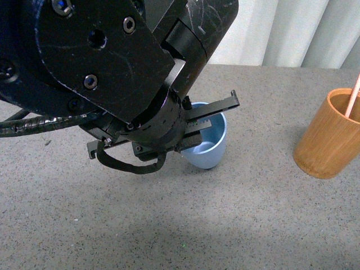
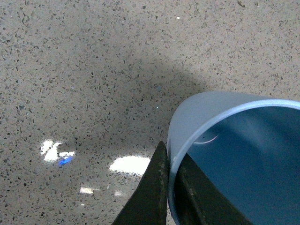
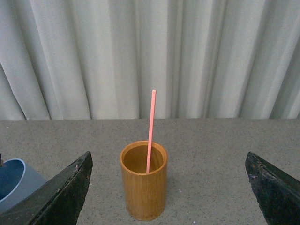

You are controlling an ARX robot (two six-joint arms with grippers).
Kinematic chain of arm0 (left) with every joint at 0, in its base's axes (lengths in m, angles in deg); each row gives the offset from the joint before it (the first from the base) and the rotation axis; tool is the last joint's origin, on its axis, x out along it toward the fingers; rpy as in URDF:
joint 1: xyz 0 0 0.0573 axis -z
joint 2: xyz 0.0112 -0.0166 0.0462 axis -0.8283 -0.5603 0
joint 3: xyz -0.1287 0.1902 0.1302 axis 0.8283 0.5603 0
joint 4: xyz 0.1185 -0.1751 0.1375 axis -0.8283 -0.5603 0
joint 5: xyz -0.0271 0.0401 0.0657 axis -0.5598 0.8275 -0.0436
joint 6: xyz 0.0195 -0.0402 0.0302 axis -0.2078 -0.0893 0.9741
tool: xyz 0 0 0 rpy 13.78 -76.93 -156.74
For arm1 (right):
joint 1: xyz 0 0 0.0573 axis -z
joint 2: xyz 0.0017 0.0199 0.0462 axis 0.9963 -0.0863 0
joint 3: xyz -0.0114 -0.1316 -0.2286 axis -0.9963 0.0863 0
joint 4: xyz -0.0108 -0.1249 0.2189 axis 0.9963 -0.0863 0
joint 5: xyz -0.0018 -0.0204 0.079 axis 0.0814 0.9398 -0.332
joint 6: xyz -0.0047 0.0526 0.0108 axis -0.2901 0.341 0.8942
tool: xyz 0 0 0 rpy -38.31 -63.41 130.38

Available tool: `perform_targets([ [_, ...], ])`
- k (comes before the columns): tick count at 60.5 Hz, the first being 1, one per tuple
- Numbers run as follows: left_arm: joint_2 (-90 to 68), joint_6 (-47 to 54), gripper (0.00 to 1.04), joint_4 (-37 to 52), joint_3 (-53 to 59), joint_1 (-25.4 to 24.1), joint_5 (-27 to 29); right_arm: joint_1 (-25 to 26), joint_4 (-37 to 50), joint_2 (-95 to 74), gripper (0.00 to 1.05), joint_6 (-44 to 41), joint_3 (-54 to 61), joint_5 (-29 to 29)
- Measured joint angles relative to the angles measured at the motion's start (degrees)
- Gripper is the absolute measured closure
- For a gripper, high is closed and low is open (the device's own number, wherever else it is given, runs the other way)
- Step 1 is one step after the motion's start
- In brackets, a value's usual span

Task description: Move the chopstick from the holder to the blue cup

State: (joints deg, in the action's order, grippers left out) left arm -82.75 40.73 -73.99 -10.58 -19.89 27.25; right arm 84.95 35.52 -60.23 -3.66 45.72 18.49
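The blue cup [image 1: 211, 147] stands mid-table in the front view, tilted a little. My left gripper [image 1: 194, 126] is shut on its rim, one jaw inside and one outside; the left wrist view shows the rim [image 2: 187, 140] pinched between the fingers [image 2: 157, 187]. The bamboo holder [image 1: 329, 135] stands at the right edge with one salmon-pink chopstick [image 1: 353, 95] upright in it. In the right wrist view the holder [image 3: 143, 187] and chopstick [image 3: 150, 131] stand ahead of my open, empty right gripper [image 3: 168, 187], between its wide-apart fingers [image 3: 65, 197]. The right arm is out of the front view.
The table is grey speckled stone [image 1: 253, 225]. A pale pleated curtain [image 3: 187, 56] hangs behind its far edge. The left arm's black body [image 1: 101, 62] fills the upper left of the front view. The cup's edge shows in the right wrist view [image 3: 14, 180].
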Motion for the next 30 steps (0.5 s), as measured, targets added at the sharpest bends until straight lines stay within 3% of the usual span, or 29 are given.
perform_targets([
  [9, -0.1, 0.0, 1.01, 0.0, -0.1, 0.1, -0.4, 0.0, 0.0, 0.0, 0.09, 0.0, 0.0, 0.0],
  [12, -0.1, 0.0, 0.96, 0.0, -0.2, 0.1, -0.5, 0.0, 0.0, 0.0, 0.09, 0.0, 0.0, 0.0],
  [22, -0.1, 0.0, 0.63, 0.1, -0.8, 0.1, -0.4, 0.0, 0.0, 0.0, 0.09, 0.0, 0.0, 0.0],
  [30, 0.1, 0.0, 0.43, 0.0, -1.0, 0.2, -0.5, 0.0, 0.0, 0.0, 0.09, 0.0, 0.0, 0.0],
])
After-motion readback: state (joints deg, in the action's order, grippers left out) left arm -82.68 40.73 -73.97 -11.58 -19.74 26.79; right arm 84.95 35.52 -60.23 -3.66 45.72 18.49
